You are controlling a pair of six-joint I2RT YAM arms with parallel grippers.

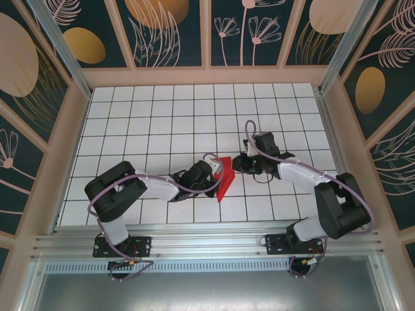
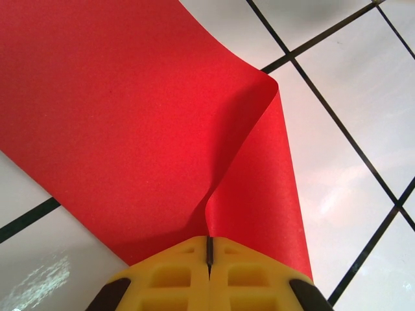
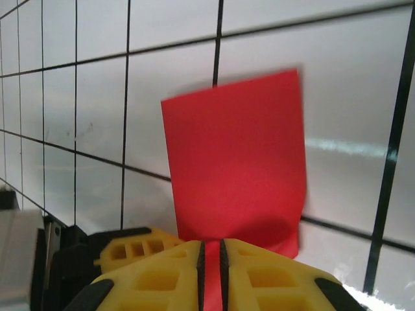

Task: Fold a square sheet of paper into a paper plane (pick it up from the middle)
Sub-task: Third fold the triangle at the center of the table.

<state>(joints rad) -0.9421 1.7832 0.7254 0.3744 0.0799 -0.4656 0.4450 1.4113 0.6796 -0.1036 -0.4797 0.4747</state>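
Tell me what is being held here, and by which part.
The square sheet of paper. The left gripper is shut on the near end of its curled fold; the right gripper is still a little open and holds nothing.

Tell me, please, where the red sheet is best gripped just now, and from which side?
Pinch the square sheet of paper by a thin edge, coming in edge-on and low along the table, not from above: it stands curled up, so only edges fit the jaws. The left gripper appears closed on it this way; the right gripper is still a little open.
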